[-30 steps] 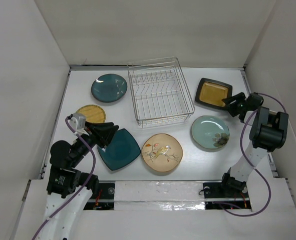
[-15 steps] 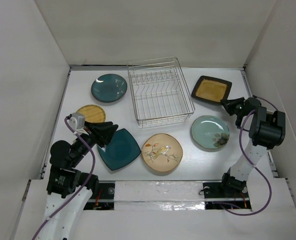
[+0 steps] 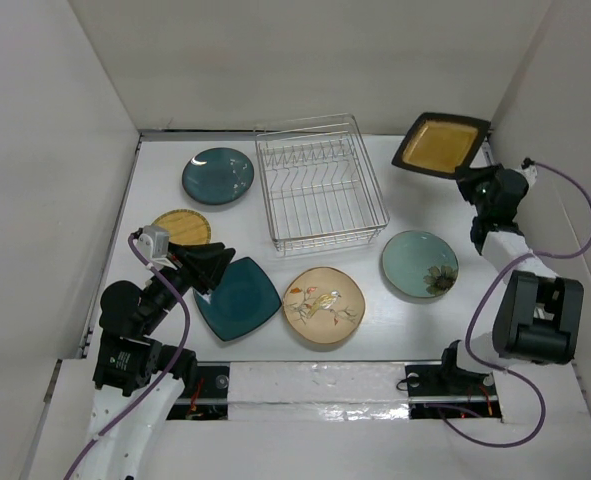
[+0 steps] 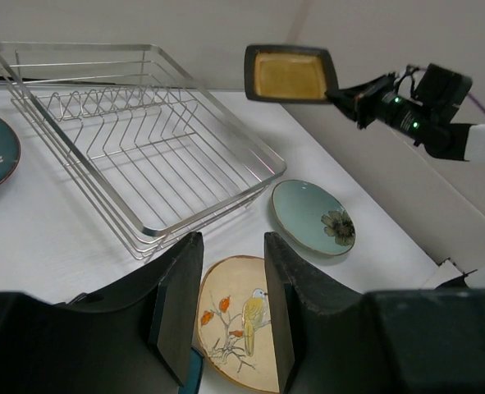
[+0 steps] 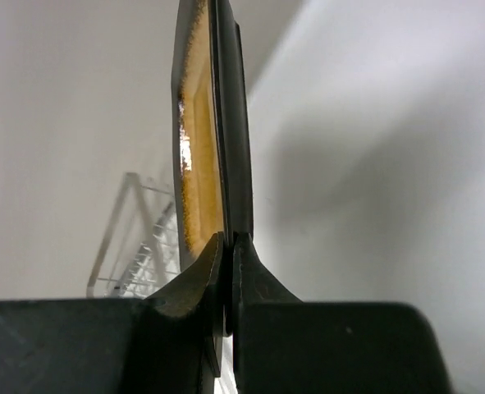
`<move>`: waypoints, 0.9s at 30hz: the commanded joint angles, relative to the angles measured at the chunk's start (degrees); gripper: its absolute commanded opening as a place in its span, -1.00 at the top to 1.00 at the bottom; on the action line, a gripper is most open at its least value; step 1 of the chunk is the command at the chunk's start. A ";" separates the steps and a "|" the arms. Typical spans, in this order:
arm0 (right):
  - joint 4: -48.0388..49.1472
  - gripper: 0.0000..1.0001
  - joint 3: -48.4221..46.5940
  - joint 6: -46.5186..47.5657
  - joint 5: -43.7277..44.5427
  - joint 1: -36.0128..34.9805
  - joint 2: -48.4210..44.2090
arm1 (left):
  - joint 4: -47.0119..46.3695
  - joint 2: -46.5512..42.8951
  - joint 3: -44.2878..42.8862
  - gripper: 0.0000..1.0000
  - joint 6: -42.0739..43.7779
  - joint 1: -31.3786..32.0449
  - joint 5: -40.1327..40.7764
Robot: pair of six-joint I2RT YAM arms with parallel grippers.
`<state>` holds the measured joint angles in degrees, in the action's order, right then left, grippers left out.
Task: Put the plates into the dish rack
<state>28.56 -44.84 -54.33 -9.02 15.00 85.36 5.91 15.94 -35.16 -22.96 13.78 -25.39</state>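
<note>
Right gripper (image 3: 462, 176) clamped on the rim of the black-rimmed amber square plate (image 3: 441, 145), held in the air right of the dish rack (image 3: 320, 182), edge-on from its own wrist, face-on from the left wrist; left gripper (image 4: 230, 308), fingers apart, empty, high over the dark teal square plate.

Showing no readable text, label, brand, number or sign anywhere in these views; carrying only painted pictures, not writing, on the beige plate (image 3: 322, 305) (a bird on a branch) and the pale green plate (image 3: 419, 263) (a flower)
</note>
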 commanded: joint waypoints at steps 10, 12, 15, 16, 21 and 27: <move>-20.00 1.00 -36.96 29.33 15.51 -21.06 -3.21 | -1.61 -0.21 0.35 0.33 -0.24 0.28 1.04; -26.32 1.00 -41.80 32.25 17.62 -24.39 -0.47 | -1.61 -0.30 0.35 0.33 -0.24 0.28 1.04; -34.76 1.00 -51.46 36.83 20.96 -26.51 5.33 | -1.69 -0.39 0.35 0.33 -0.15 0.28 0.95; -36.36 1.00 -55.66 38.14 21.84 -27.21 8.21 | -1.69 -0.39 0.35 0.33 -0.24 0.28 1.04; -41.38 1.00 -62.38 39.82 24.21 -29.15 14.04 | -1.78 -0.74 0.53 0.33 -0.24 0.28 0.95; -42.88 1.00 -65.02 42.72 29.84 -31.96 17.81 | -1.87 -0.83 0.44 0.33 -0.16 0.28 0.78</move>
<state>-21.78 -102.74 -13.63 16.21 -15.27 105.45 6.02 15.88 -35.16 -22.98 13.78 -24.56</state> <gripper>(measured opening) 0.051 0.335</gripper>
